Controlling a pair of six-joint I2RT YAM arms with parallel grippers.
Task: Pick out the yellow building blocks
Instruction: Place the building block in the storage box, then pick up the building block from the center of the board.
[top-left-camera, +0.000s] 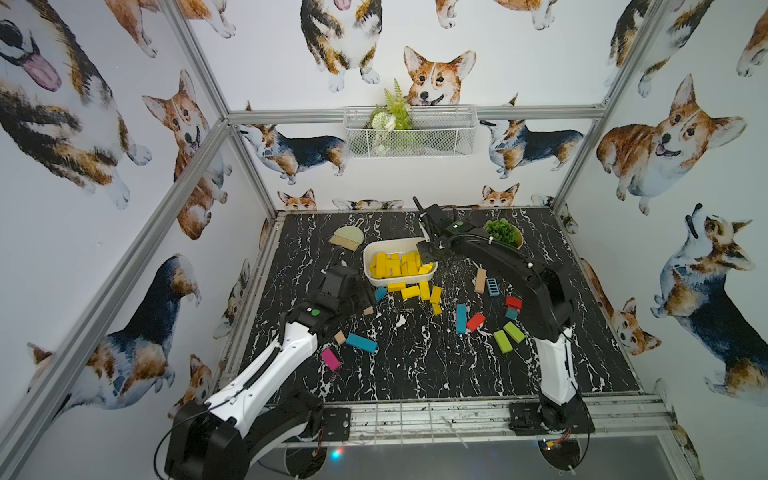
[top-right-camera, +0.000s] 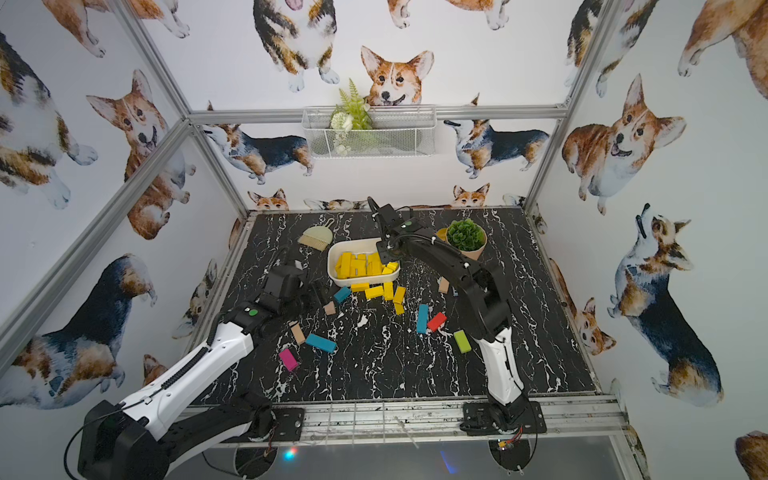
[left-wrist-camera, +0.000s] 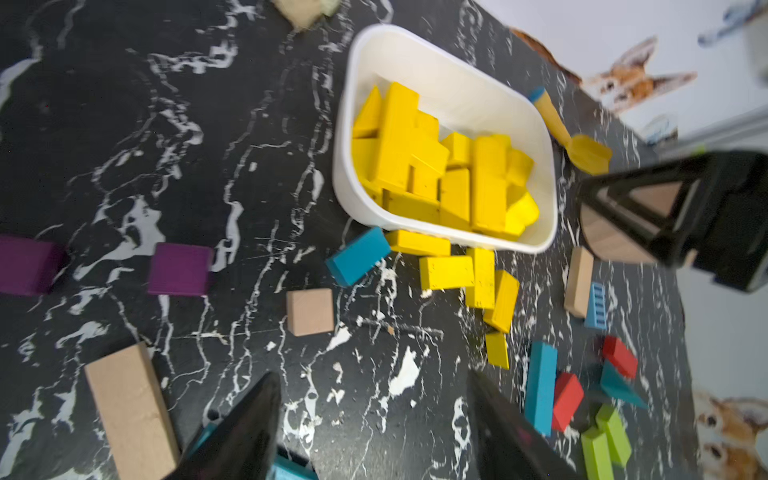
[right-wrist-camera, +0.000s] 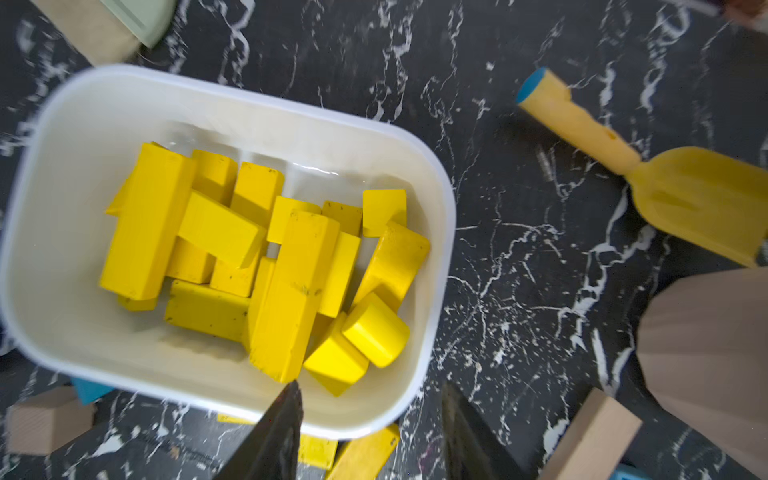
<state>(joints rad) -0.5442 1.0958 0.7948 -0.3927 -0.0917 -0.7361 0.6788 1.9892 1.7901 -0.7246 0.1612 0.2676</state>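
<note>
Now the right arm (top-left-camera: 548, 299) rises from its base at the front rail, bends at a high elbow and stretches forward to the white tub (right-wrist-camera: 232, 89), with the wrist pitched steeply down over the tub's near right corner. The right gripper (right-wrist-camera: 371, 390) hangs above that corner with its jaws apart and nothing between them. Most of the yellow building blocks (right-wrist-camera: 291, 270) lie heaped in the tub. A handful of loose yellow blocks (top-left-camera: 422, 291) lie on the bench (top-left-camera: 415, 374) against or just beside its near wall. The left arm (top-left-camera: 286, 345) slants up from the front left, its wrist folded down left of the tub. The left gripper (left-wrist-camera: 374, 378) is spread over bare bench, holding nothing.
</note>
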